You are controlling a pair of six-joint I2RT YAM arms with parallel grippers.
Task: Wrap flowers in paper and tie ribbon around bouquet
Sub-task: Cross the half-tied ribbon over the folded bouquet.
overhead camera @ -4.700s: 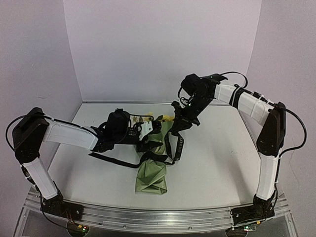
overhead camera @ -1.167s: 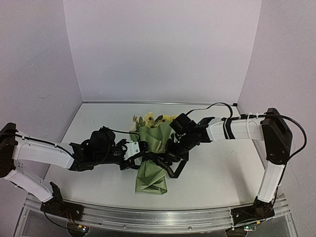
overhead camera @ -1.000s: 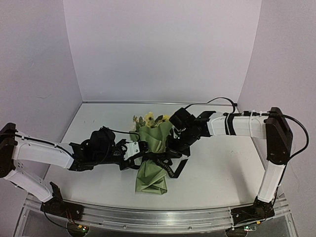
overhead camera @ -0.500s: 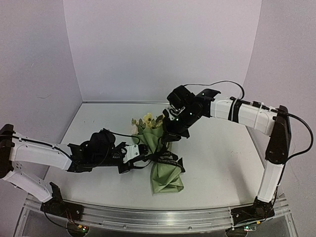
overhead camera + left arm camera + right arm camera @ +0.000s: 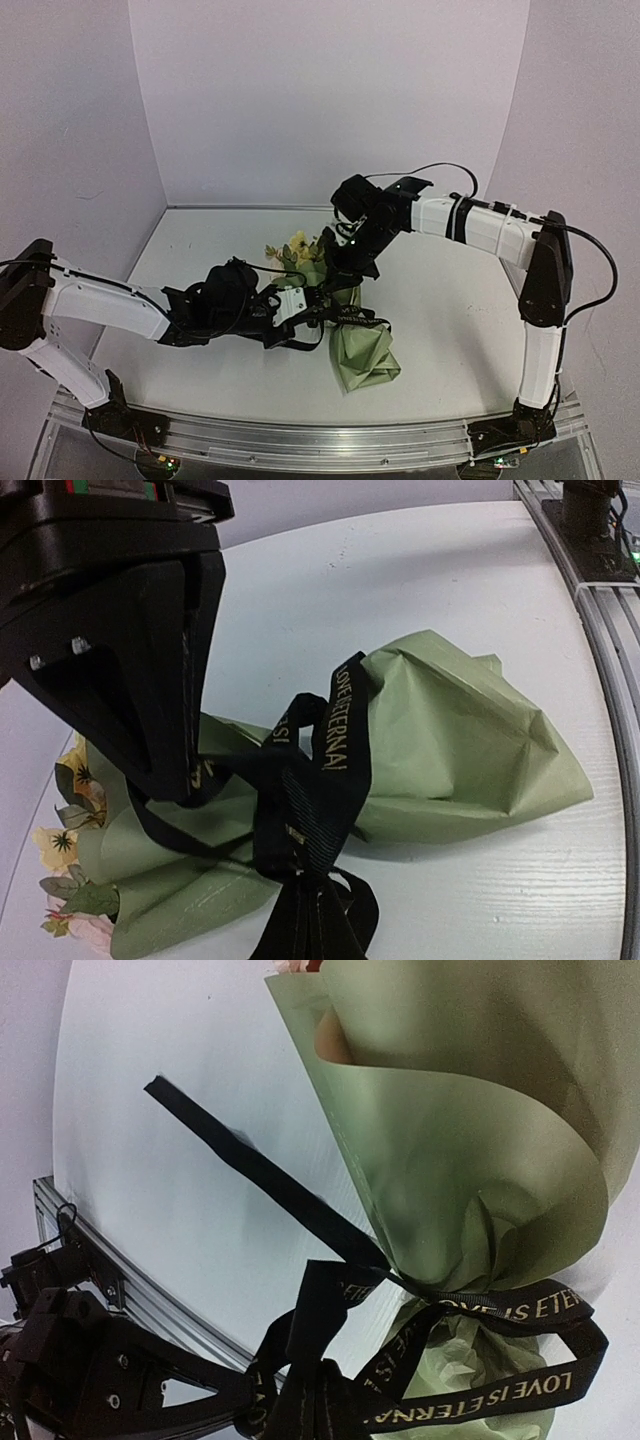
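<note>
Nearest the arm bases, the narrow end of the olive-green paper-cone bouquet is resting on the white desk. At its waist, the narrow black fabric ribbon is being pinched by the clenched left hand. The ribbon's pale lettering is being shown only by the wrist views. Beyond, another strand is being gripped by the clenched right hand. Farthest, pale yellow and cream flowers are showing.

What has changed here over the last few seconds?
The bouquet has swung its folded end to the right. The left gripper followed it rightward, and the right gripper, low a second ago, has risen. Both stay shut on the ribbon, still looped round the bouquet's waist.
</note>
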